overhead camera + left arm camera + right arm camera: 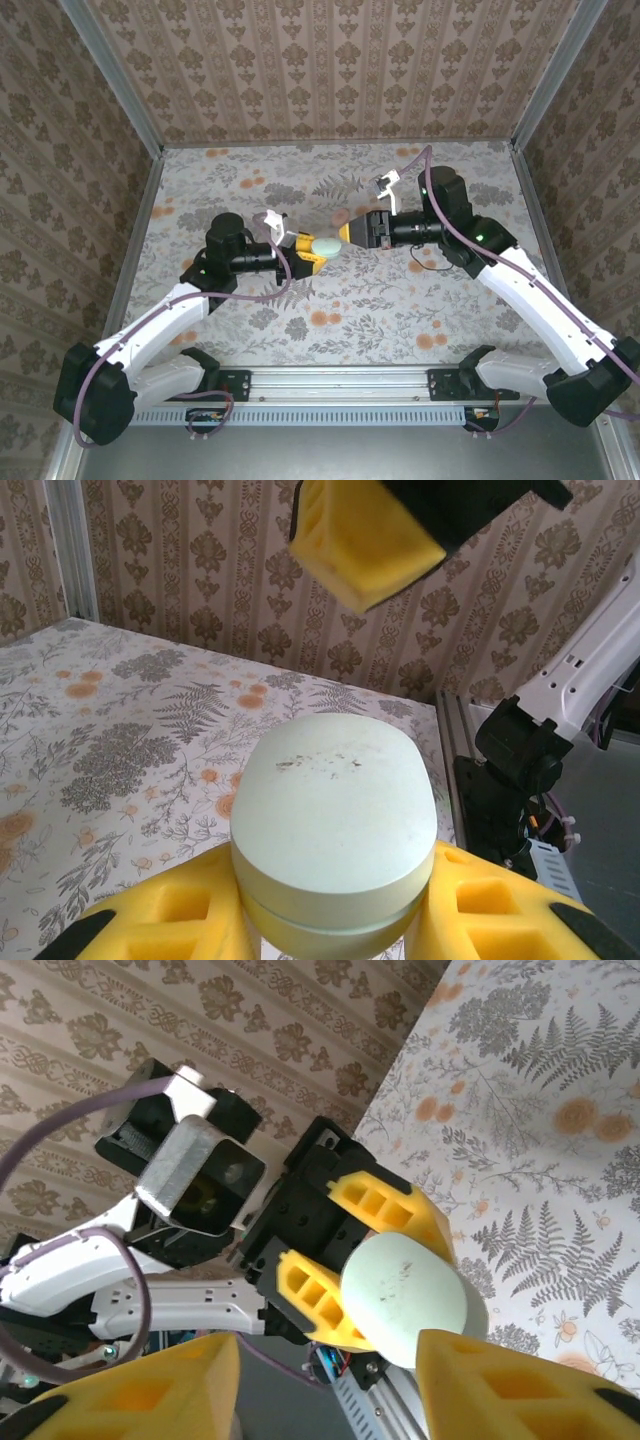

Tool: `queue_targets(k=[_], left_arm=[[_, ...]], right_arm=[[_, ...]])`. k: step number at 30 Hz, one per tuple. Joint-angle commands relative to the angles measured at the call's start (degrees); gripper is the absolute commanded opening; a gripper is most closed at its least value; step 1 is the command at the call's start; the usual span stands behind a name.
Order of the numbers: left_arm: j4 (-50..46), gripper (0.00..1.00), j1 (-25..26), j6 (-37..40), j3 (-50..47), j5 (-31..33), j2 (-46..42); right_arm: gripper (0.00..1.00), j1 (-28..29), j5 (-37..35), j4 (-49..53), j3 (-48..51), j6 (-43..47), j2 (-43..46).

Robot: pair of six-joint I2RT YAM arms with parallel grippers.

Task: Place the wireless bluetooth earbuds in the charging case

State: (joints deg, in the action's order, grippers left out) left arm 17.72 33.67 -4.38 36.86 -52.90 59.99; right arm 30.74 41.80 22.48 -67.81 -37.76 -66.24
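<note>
- Hanging over mid-bench (pixel 400 320), pinched between left fingers (pixel 305 252): charging case (pixel 327 245), lid shut, free end pointed toward right arm.
- Faced that end with right fingers (pixel 346 234) spread, just beside it, not touching.
- Judged right arm best placed to open lid.

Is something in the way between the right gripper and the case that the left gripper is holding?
Nothing visible does. The right gripper faces the pale green case with its jaws open, and the left gripper holds that case.
</note>
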Motion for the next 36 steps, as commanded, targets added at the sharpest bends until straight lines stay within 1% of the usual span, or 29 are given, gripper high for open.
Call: queue_targets(k=[1, 7, 9, 11, 16, 20, 25, 28, 29, 31, 32, 34, 35, 36], left_arm=[[3.3, 0.16, -0.4, -1.5, 0.5, 0.5, -1.9], [4.0, 0.16, -0.4, -1.6, 0.3, 1.9, -2.9], [4.7, 0.17, -0.4, -1.7, 0.3, 2.2, -2.8], [5.1, 0.17, -0.4, -1.9, 0.6, 2.2, -2.5], [6.3, 0.17, -0.4, -2.6, 0.9, 2.6, -1.7], [6.6, 0.17, -0.4, -3.1, 0.7, 2.9, -1.7], [6.5, 0.18, -0.3, -4.0, 0.3, 2.5, -2.0], [5.8, 0.22, -0.2, -3.9, 0.2, 2.4, -2.2], [5.4, 0.24, -0.1, -3.9, 0.3, 2.2, -2.2], [4.7, 0.35, -0.1, -3.7, 0.4, 2.0, -2.2], [4.5, 0.43, -0.1, -3.7, 0.5, 2.0, -2.2], [3.8, 0.65, 0.0, -3.7, 0.3, 2.5, -2.4], [3.4, 0.79, -0.1, -3.7, 0.3, 2.9, -2.7], [2.9, 0.99, -0.1, -3.6, 0.2, 3.4, -3.2]], right_arm=[[0.55, -0.1, 0.6, -7.3, 3.5, -9.1, -1.5], [0.60, 0.8, 2.8, -14.2, 7.0, -16.6, -3.4], [0.62, 1.6, 3.1, -15.1, 7.3, -18.1, -4.1], [0.63, 2.3, 3.7, -16.0, 7.4, -19.6, -4.9], [0.62, 3.7, 5.8, -23.6, 8.7, -25.7, -6.7], [0.56, 3.9, 6.4, -26.3, 9.0, -27.7, -7.7], [0.41, 4.0, 6.3, -29.5, 9.6, -30.4, -8.5], [0.34, 4.0, 5.8, -30.6, 10.1, -31.6, -8.6], [0.33, 4.0, 5.6, -31.1, 10.2, -32.0, -8.6], [0.31, 4.0, 5.3, -32.2, 10.6, -33.0, -8.6], [0.30, 4.0, 5.1, -32.5, 10.6, -33.2, -8.6], [0.30, 3.9, 4.7, -32.5, 10.8, -33.4, -8.6], [0.29, 3.9, 4.5, -32.5, 10.8, -33.4, -8.6], [0.29, 3.8, 4.3, -32.4, 10.8, -33.5, -8.6]])
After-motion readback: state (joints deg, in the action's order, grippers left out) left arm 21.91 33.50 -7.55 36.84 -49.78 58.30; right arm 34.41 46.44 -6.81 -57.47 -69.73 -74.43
